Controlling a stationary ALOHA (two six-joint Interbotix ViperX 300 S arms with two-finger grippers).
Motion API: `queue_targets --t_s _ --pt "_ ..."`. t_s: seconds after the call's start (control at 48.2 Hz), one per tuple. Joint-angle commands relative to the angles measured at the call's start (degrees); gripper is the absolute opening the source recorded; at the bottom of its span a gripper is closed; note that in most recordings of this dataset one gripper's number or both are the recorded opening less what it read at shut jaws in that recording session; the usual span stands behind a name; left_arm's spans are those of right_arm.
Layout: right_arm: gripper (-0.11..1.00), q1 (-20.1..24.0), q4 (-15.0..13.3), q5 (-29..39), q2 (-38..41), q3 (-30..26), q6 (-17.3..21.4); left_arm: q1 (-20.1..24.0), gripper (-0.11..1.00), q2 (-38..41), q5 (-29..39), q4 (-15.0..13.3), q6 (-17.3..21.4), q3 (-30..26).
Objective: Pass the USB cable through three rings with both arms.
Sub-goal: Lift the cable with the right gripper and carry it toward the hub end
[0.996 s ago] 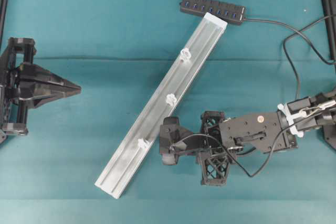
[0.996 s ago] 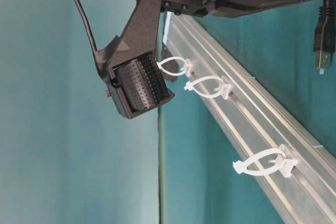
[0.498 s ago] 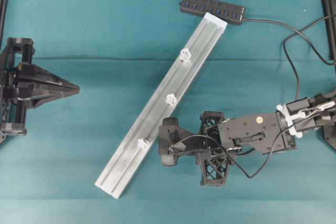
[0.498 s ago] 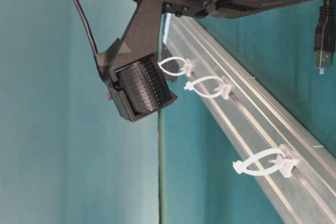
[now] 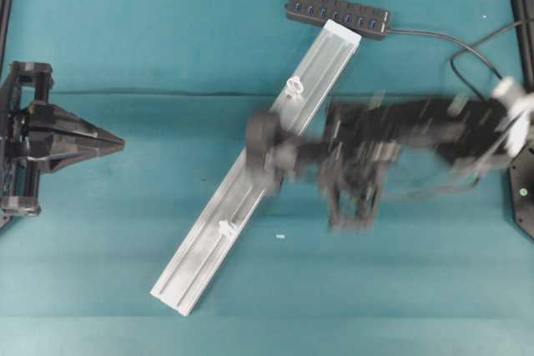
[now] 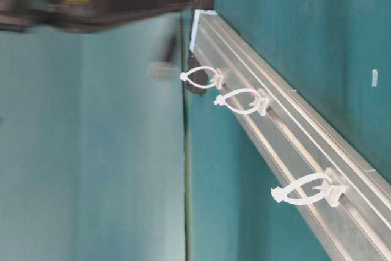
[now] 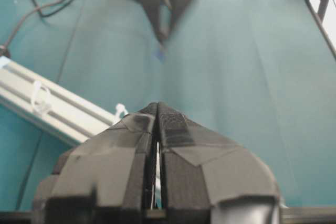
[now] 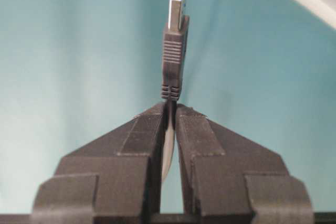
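My right gripper is shut on the USB cable just behind its plug, which sticks straight out past the fingertips. Overhead, the right arm is a motion blur lying across the middle of the silver rail, hiding the middle ring. The far ring and the near ring show there. At table level all three rings stand free on the rail. My left gripper is shut and empty at the left, well away from the rail.
The black multi-port hub lies at the rail's far end, its cord running off to the right. The rail crosses the left wrist view at the left. Teal cloth covers the table.
The right arm has swung quickly from beside the rail's near half up and across its middle, leaving the foreground at table level. The left gripper has stayed put.
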Motion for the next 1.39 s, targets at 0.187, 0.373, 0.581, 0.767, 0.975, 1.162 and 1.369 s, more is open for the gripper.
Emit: queue_targets --t_s 0.187,0.373,0.581,0.767,0.975,1.162,1.369 --pt "0.11 -9.58 -0.79 5.63 -3.6 -2.2 -9.32 0.44 -0.02 -1.14 0.0 0.09 -0.09 -0.79" --pt "0.11 -14.24 -5.19 10.2 -2.64 -4.13 -18.98 1.58 -0.02 -0.97 0.53 0.09 -0.18 -1.05" --pt "0.11 -19.34 -9.23 8.53 -2.46 -4.57 -27.07 2.11 -0.02 -1.76 0.62 0.09 -0.26 -1.49" --pt "0.11 -22.76 -9.32 0.97 -2.72 -1.85 -35.07 3.16 -0.02 -2.29 1.58 0.09 -1.32 -1.58" --pt "0.11 -25.84 -9.32 -5.54 -1.67 2.72 -43.42 3.52 -0.02 -3.25 2.02 0.09 -4.04 -2.37" --pt "0.11 -27.33 -9.32 -11.69 -1.14 6.59 -50.98 3.52 0.0 -5.62 2.81 0.09 -7.21 -2.72" --pt "0.11 -27.25 -9.32 -17.84 -0.97 9.49 -56.78 3.52 0.06 -5.54 2.9 0.09 -7.47 -2.72"
